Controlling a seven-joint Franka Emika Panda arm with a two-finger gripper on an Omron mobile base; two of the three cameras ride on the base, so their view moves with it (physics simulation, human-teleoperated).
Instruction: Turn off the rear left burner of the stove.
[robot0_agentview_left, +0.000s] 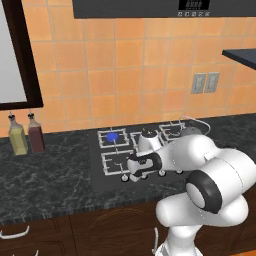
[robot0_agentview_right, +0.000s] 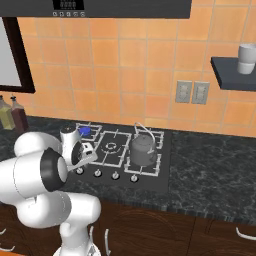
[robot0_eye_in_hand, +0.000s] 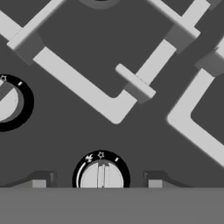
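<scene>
Stove (robot0_agentview_left: 100, 175) sits in dark counter (robot0_agentview_left: 45, 175) under orange tile wall. Rear left burner (robot0_agentview_left: 113, 136) at back-left corner of stove, centre cap glowing blue; in right base view the blue cap (robot0_agentview_right: 85, 131) peeks just past the arm. Gripper (robot0_agentview_left: 134, 176) hangs low over stove's front edge, pointing down at the knob row, just in front of the front left grate (robot0_agentview_left: 116, 162). Hand view: a silver knob (robot0_eye_in_hand: 103, 177) sits centred betw. the two fingertips (robot0_eye_in_hand: 39, 180), which stand wide apart, one each side of knob, not touching it; jaws open. Knob's slot runs roughly straight up-down in that view; white arc and small marks on black ring around it. Second knob (robot0_eye_in_hand: 8, 103) at left edge, partly cut off. Grate bars (robot0_eye_in_hand: 131, 83) cross above. Kettle (robot0_agentview_right: 143, 148) on right-hand burner, well apart from gripper. Other knobs (robot0_agentview_right: 115, 175) in a row along front. Two bottles (robot0_agentview_left: 27, 134) on counter left of stove, by wall. Outlets (robot0_agentview_right: 192, 92) on wall; cup (robot0_agentview_right: 247, 58) on dark shelf (robot0_agentview_right: 232, 72) at right.
</scene>
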